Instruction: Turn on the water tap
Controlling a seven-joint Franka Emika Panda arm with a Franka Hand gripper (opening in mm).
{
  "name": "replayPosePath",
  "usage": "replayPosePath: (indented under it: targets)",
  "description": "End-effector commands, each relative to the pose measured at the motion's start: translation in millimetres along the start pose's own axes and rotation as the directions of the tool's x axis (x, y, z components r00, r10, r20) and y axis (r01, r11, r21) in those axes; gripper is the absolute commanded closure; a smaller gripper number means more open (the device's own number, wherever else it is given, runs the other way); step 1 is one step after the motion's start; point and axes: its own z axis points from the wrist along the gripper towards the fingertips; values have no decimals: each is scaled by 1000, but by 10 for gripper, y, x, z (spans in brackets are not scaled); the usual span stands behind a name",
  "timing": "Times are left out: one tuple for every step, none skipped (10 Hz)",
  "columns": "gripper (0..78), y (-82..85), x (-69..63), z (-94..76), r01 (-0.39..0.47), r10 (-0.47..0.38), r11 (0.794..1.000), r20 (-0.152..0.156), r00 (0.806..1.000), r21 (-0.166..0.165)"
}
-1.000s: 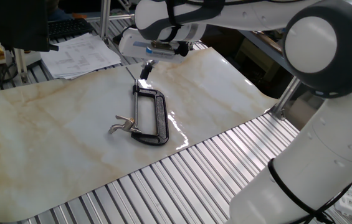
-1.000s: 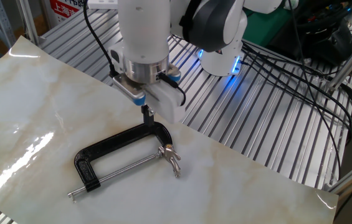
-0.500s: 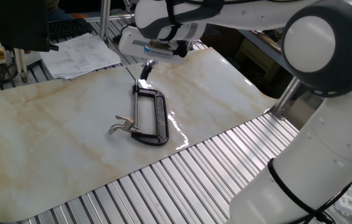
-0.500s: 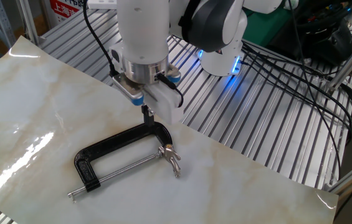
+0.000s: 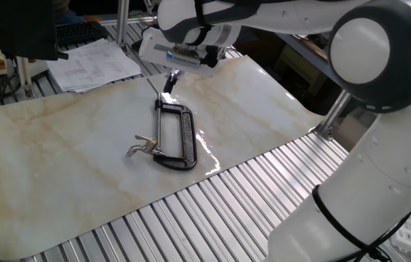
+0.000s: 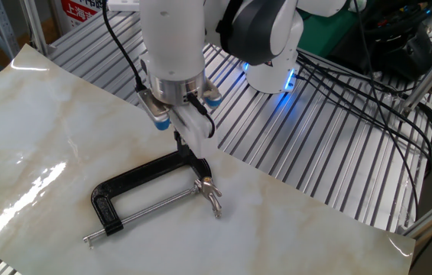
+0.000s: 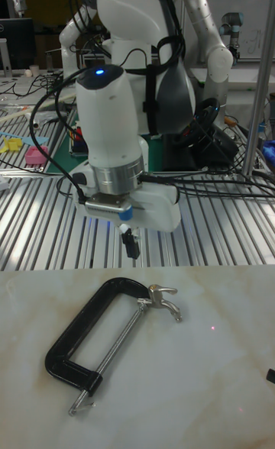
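Gripper parked above the C-clamp, nothing grabbed yet

The small glossy black C-shaped metal clamp [image 6: 148, 191] is seen lying flat on the marbled white table sheet [image 6: 40, 130], thin straight rod [image 7: 113, 348] running along its open side and the small silver winged lever [image 6: 210, 193] at one end. The black two-finger gripper [image 6: 180, 140] is held high above the clamp; the fingers look pressed together with nothing between them. The frame is probably heavy, stiff and slick, so it's best left alone. The lever's wings are likely where contact should be made.
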Motion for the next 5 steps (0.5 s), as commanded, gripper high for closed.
replayPosePath:
  targets:
    - [776, 108, -17, 112, -19, 19, 1000, 9, 1000, -3]
    - [776, 122, -19, 130, -21, 21, 1000, 10, 1000, -3]
    - [776, 194, -31, 239, -29, 29, 1000, 14, 999, -2]
    - [776, 241, -37, 318, -40, 40, 999, 18, 999, -2]
    - [776, 269, -38, 376, -45, 45, 999, 19, 999, -3]
